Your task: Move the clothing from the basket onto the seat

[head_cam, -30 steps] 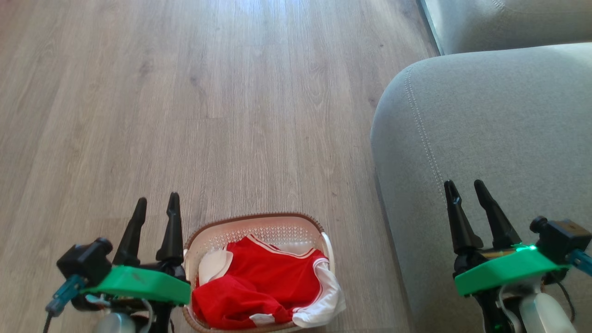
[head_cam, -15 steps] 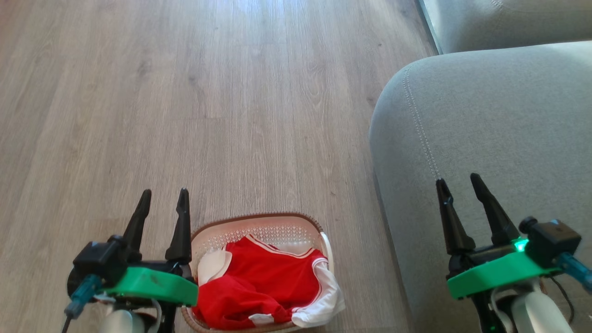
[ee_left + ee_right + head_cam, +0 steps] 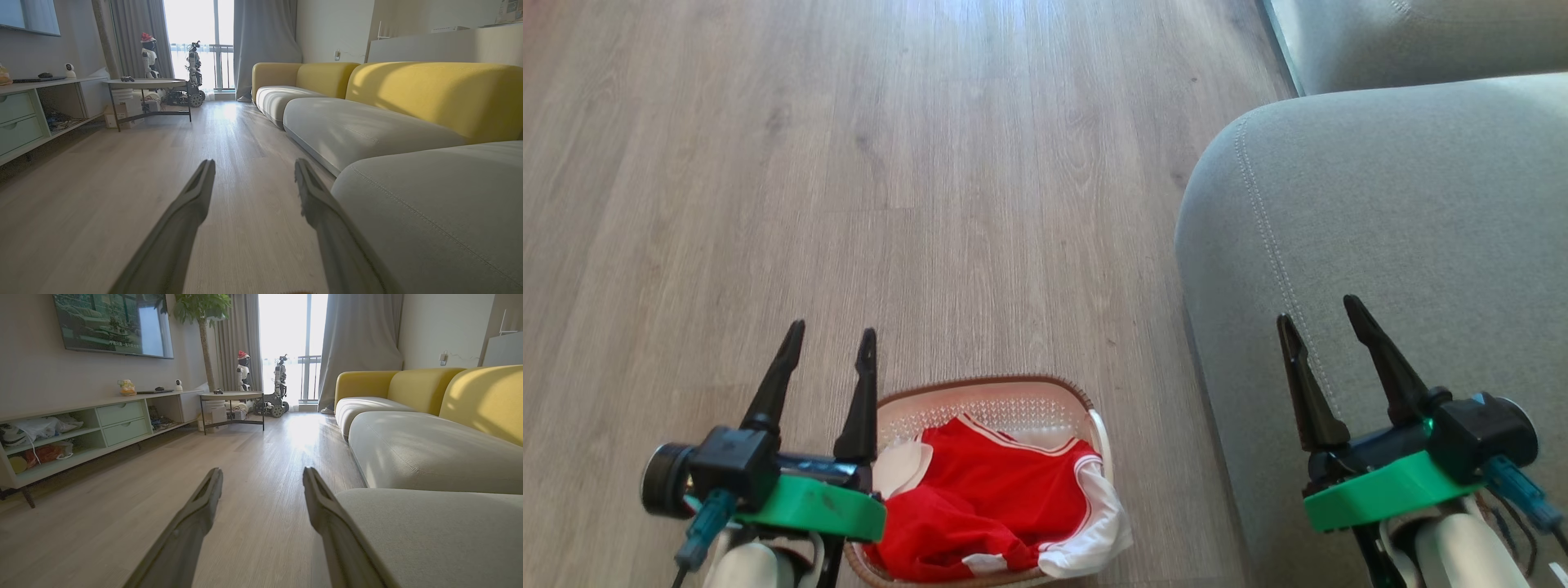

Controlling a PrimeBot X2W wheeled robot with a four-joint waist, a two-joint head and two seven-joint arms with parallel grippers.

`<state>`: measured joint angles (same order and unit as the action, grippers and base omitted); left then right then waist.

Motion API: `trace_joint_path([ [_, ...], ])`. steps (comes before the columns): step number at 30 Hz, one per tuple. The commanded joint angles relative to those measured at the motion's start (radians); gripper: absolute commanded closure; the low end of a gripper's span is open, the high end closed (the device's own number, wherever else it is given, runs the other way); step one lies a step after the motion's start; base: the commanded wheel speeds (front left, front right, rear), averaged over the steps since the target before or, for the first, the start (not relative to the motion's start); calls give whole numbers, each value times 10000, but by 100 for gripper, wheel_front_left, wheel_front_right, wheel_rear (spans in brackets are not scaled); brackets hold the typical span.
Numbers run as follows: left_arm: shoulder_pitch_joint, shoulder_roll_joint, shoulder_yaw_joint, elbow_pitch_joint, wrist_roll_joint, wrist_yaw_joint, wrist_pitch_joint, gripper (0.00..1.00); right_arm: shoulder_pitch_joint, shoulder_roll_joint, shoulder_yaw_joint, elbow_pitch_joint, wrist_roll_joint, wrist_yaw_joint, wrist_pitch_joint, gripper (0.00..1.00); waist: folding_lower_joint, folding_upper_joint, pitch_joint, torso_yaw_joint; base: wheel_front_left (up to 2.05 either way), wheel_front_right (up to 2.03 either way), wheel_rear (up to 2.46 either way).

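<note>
Head view: the clothing (image 3: 988, 506) is seen heaped in the basket (image 3: 980, 408) at 6 o'clock of the frame, on the wooden floor (image 3: 890, 163); a white sleeve part is draped over the rim toward 4 o'clock.
Seat: the seat (image 3: 1405, 220) is found at 3 o'clock from the basket, near it, with a strip of floor between.
Left gripper: the left gripper (image 3: 834, 329) is held at 9 o'clock of the basket, just beside the rim, its jaws spread apart with nothing between them.
Right gripper: the right gripper (image 3: 1317, 309) is held above the seat's near edge at 4 o'clock of the frame, parted and carrying nothing.
Handling: the garments are judged light, limp and unbreakable; sagging and trailing are to be expected once lifted, and the pieces may come up tangled together. The light basket could be dragged along.
Hold: a deep pinch into the bunched red fold at the heap's middle is judged best; the thin white trim would be a weaker hold.
Added by the wrist views: bare floor is seen between each pair of fingers (image 3: 192, 204), confirming the gap, and the room ahead is given, with a yellow backrest (image 3: 429, 94), a round table (image 3: 145, 83) and a shelf unit (image 3: 81, 428).
Added by the head view: the heap itself, and how each gripper stands to it.
</note>
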<state>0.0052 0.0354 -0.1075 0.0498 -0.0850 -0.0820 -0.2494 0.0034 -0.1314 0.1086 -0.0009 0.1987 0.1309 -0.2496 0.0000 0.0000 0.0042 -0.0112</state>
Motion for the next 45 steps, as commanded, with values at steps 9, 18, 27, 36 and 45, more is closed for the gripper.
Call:
trace_joint_path([
  [9,-572,151,287,-414,130,33,-124,0,-374,-167,277,-396,-127,-2,-122,0,0,0,-5,-10,0,0,0],
  [18,-570,150,299,-411,124,34,-124,0,-381,-164,262,-379,-113,-2,-122,0,0,0,13,-14,0,0,0],
  [27,-568,149,296,-402,104,70,-124,0,-364,-149,224,-361,-82,-2,-122,0,0,0,23,-4,0,0,0],
  [36,-576,149,295,-386,63,93,-124,0,-327,-138,82,-361,-64,-2,-122,0,0,0,81,-36,0,0,0],
  [45,-633,149,321,-366,-20,122,-124,0,-371,-27,-92,-209,36,-2,-122,0,0,0,322,-133,0,0,0],
])
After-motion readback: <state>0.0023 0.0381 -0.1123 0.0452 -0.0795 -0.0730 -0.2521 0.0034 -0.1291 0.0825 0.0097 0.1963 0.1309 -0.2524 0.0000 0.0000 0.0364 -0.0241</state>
